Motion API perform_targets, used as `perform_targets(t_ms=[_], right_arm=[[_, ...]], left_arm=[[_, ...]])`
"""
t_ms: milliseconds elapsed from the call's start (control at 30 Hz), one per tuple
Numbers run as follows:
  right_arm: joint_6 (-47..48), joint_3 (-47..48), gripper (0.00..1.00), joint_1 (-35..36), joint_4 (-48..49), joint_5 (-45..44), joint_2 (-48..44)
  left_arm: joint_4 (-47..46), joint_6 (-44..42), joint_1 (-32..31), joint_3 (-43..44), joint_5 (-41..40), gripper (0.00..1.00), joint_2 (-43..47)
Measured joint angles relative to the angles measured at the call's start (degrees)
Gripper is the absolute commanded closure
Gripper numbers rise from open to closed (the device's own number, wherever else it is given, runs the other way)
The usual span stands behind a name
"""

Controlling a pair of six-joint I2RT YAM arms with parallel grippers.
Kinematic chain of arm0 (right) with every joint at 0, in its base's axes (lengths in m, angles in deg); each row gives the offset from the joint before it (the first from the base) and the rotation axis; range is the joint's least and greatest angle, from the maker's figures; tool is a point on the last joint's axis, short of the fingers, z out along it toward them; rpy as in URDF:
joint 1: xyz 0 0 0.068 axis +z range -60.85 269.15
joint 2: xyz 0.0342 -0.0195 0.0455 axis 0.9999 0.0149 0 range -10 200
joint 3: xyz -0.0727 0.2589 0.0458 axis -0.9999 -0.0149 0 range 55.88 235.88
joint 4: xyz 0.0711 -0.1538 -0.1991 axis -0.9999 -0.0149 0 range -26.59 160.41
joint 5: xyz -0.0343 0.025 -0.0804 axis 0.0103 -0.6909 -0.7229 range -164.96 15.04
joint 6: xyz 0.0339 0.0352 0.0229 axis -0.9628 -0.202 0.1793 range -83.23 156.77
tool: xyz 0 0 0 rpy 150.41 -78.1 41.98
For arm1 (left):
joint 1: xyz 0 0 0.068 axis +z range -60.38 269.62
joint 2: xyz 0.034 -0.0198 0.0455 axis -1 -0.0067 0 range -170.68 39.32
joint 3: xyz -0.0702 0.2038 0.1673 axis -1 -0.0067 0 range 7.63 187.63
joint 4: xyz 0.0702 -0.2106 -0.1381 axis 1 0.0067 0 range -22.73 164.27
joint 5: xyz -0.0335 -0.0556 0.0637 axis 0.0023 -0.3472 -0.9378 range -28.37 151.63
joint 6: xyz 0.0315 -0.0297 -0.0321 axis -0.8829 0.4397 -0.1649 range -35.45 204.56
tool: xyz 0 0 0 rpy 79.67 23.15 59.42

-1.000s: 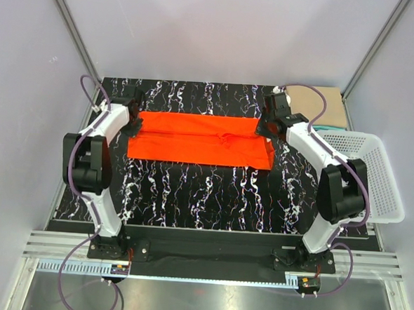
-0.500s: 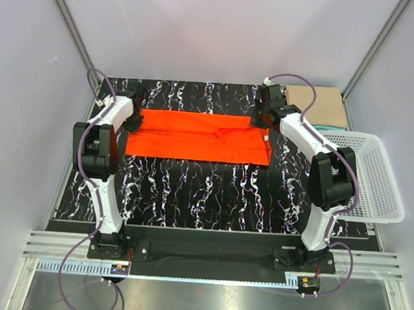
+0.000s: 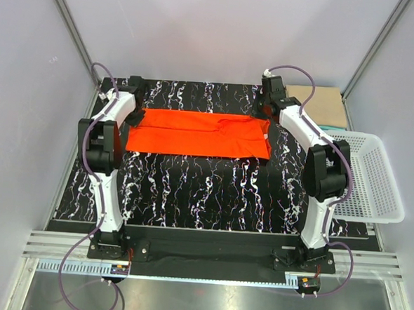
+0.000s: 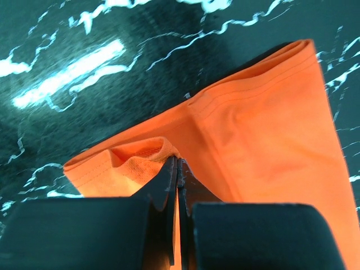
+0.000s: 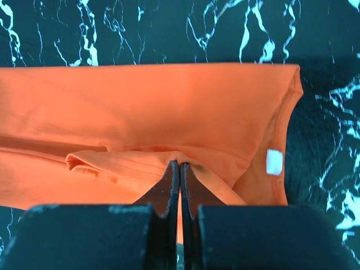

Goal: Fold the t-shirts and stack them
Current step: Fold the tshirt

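The orange-red t-shirt (image 3: 198,133) lies as a long folded band across the far half of the black marbled table (image 3: 212,190). My left gripper (image 3: 134,112) is shut on its far left edge, seen in the left wrist view (image 4: 178,163) pinching a fold of the shirt (image 4: 264,129). My right gripper (image 3: 264,113) is shut on its far right edge near the neck, seen in the right wrist view (image 5: 180,167) with the shirt (image 5: 157,101) and its white neck label (image 5: 274,162). A folded tan t-shirt (image 3: 326,106) lies on a teal t-shirt (image 3: 324,127) at the far right.
A white plastic mesh basket (image 3: 371,179) stands off the table's right edge. Grey walls close in the back and both sides. The arm bases stand at the near edge.
Both grippers have moved toward the far edge of the table, carrying the shirt's edge with them. The orange band now lies farther back and narrower.
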Motion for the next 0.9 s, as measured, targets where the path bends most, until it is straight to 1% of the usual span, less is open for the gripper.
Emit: perform_targets(t_ms=[67,100,167,200,233,267,567,633,667,733,767,800,833,867,900], right_arm=[[0.4,1.3,0.99,-0.1,0.2,0.1,1.1],[0.5,2.0,0.96,-0.2,0.2,0.2,1.8],[0.7,3.1,0.96,-0.4,0.2,0.2,3.2],[0.7,3.6,0.97,-0.5,0.2,0.5,4.0],[0.7,4.1,0.97,-0.8,0.2,0.8,4.8],[0.7,4.6,0.97,-0.9,0.2,1.2,5.6],[0.7,8.0,0.96,-1.5,0.2,3.8,11.2],[0.9,9.8,0.95,-1.5,0.2,4.2,12.5],[1.0,10.5,0.96,-1.5,0.2,4.3,13.0],[1.6,12.3,0.99,-1.6,0.4,4.5,14.1],[1.9,12.7,0.97,-1.6,0.5,4.5,14.4],[2.1,13.2,0.91,-1.6,0.4,4.5,14.7],[2.3,13.7,0.79,-1.7,0.3,4.5,15.0],[2.3,14.4,0.59,-1.8,0.1,4.4,15.3],[2.3,15.3,0.55,-2.0,-0.3,4.2,15.6]], left_arm=[[-0.1,0.0,0.0,1.6,-0.1,1.00,-1.4],[-0.2,0.0,0.0,2.1,-0.2,0.96,-2.1],[-0.5,-0.6,0.1,2.4,-0.3,0.78,-3.0],[-0.5,-0.8,0.1,2.5,-0.3,0.58,-3.4],[-0.3,-1.1,0.2,2.7,-0.5,0.54,-3.9],[-0.2,-0.9,0.2,3.0,-0.7,0.52,-4.3],[0.0,-0.7,0.5,3.7,-5.0,0.46,-4.1],[-0.3,-0.8,0.4,2.6,-5.8,0.37,-2.5],[-0.2,-1.1,0.4,1.9,-6.3,0.32,-1.5],[-0.2,-1.6,0.4,0.8,-6.7,0.32,0.6],[-0.2,-1.8,0.4,0.5,-6.9,0.32,1.5],[-0.2,-1.9,0.4,0.1,-7.0,0.32,2.4],[-0.5,-1.9,0.4,-0.5,-7.0,0.33,3.4],[-0.7,-1.9,0.4,-1.4,-7.0,0.33,4.4],[-0.7,-1.9,0.4,-2.4,-7.0,0.33,5.3]])
